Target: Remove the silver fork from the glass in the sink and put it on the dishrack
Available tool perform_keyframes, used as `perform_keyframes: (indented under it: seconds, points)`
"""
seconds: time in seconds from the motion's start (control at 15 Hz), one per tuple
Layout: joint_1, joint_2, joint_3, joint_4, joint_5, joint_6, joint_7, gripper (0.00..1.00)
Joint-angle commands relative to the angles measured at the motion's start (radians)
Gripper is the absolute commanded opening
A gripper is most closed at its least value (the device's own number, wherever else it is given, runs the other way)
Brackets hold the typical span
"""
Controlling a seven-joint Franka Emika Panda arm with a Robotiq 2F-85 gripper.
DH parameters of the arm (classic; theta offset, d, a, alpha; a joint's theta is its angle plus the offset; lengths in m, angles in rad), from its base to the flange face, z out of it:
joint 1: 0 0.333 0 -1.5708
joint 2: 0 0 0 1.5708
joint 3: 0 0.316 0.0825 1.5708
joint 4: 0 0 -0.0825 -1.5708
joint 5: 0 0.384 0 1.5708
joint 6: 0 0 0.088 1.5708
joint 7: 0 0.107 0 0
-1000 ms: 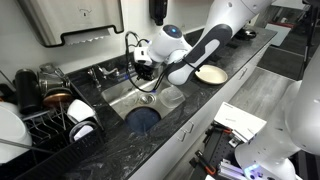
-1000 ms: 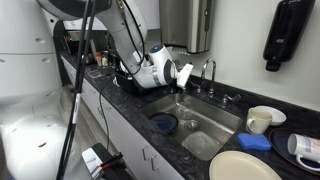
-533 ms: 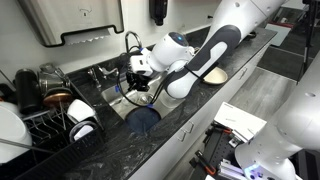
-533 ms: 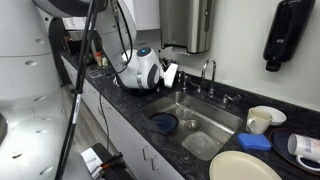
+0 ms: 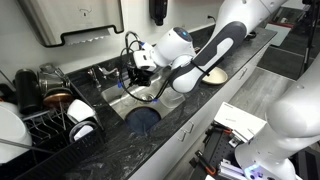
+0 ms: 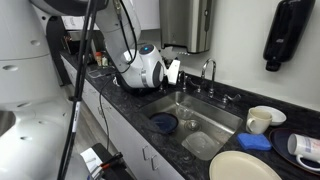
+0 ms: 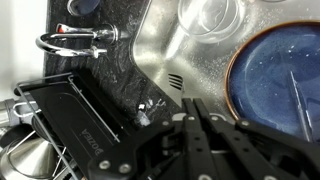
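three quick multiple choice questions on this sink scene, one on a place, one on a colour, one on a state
1. Where is the glass? A on a shelf; B in the sink; C on the floor
2. What colour is the dish in the sink? A white; B red; C blue
3. How is the gripper? A shut; B wide open; C clamped on the glass

1 B, it sits on the basin floor. 2 C, it shows dark blue in every view. 3 A, the fingers meet in the wrist view.

The black marbled tabletop (image 5: 150,140) carries the sink (image 6: 205,118), the dishrack (image 5: 38,124) on one side, a cream plate (image 5: 211,74) and white mug (image 6: 262,119) on the other.
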Motion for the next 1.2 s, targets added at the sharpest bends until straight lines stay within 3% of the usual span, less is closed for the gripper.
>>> perform_keyframes:
  seconds: [0.0, 0.27, 0.33, 0.4, 0.73, 1.13]
  points:
    - [-0.186, 0.023, 0.157, 0.03, -0.051, -0.05, -0.037, 0.01]
    - [-0.4, 0.05, 0.333, 0.053, -0.061, -0.109, -0.095, 0.01]
    - [-0.299, 0.014, 0.249, 0.026, -0.043, -0.07, -0.041, 0.01]
    - [-0.322, 0.014, 0.265, 0.029, -0.043, -0.073, -0.045, 0.03]
    - [-0.309, 0.014, 0.259, 0.028, -0.043, -0.073, -0.038, 0.03]
    - [-0.427, 0.07, 0.354, 0.084, -0.071, -0.163, -0.176, 0.01]
